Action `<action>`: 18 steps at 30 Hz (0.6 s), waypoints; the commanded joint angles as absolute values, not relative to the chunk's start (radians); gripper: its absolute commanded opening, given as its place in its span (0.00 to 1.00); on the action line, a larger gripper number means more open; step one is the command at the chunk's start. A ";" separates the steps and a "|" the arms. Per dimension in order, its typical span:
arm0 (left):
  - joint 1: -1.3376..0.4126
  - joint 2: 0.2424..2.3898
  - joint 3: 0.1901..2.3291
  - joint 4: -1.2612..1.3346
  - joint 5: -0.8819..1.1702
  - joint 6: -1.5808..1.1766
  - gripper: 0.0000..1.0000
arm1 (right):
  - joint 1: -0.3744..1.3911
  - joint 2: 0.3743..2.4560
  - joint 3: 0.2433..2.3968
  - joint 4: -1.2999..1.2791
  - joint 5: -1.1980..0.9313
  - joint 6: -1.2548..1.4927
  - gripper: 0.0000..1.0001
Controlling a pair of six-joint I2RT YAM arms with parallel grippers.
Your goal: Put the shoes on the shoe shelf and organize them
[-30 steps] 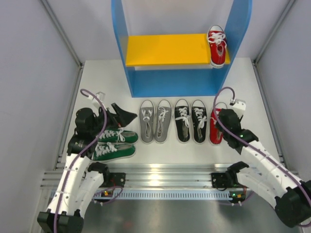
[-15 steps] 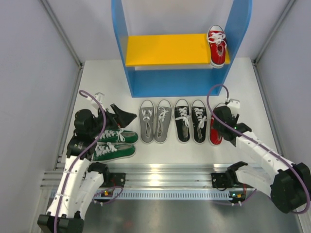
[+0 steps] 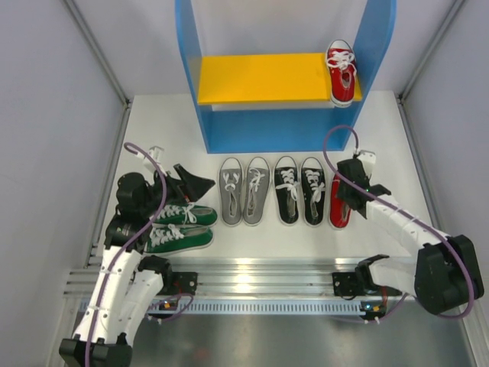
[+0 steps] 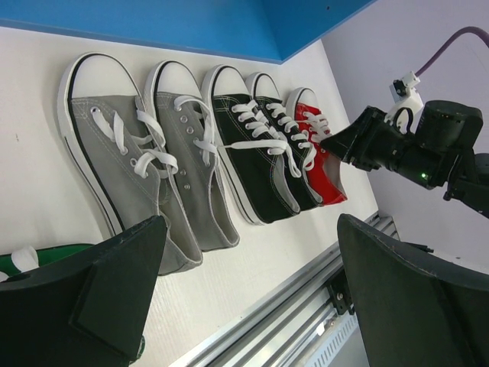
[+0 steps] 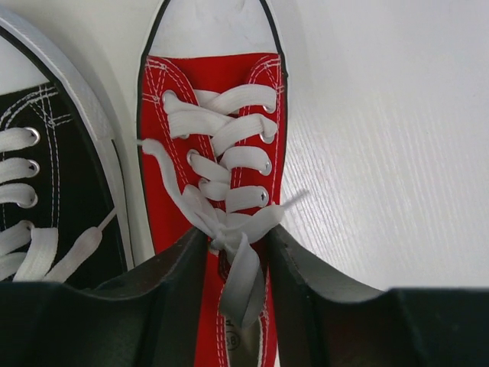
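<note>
The shoe shelf stands at the back, with one red shoe at the right end of its yellow board. On the table in front lie a green pair, a grey pair, a black pair and a second red shoe. My right gripper is down on that red shoe, its jaws drawn in against the lace bow and tongue. My left gripper hangs wide open and empty above the green pair, facing the row.
The shelf's blue base sits just behind the row of shoes. A metal rail runs along the table's near edge. Grey walls close in both sides. Purple cables loop over both wrists.
My right gripper has moved away from its base and settled over the red shoe on the table, and its jaws widened, then narrowed on the laces. The left arm has stayed put.
</note>
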State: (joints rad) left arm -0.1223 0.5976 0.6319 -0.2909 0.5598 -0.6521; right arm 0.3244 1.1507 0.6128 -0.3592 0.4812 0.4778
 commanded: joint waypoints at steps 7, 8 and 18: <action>-0.124 0.577 0.638 -0.255 0.563 -0.632 0.99 | 0.281 1.201 0.678 -0.305 0.414 0.433 0.13; -0.124 0.577 0.638 -0.256 0.564 -0.630 0.99 | 0.281 1.184 0.675 -0.308 0.413 0.431 0.10; -0.124 0.586 0.647 -0.258 0.560 -0.629 0.99 | 0.279 0.927 0.790 -0.514 0.397 0.344 0.00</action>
State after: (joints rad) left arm -0.1223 0.5873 0.6315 -0.2920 0.5594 -0.6510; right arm 0.2916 1.0458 0.6613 -0.4770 0.4000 0.4023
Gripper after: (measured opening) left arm 0.988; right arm 0.058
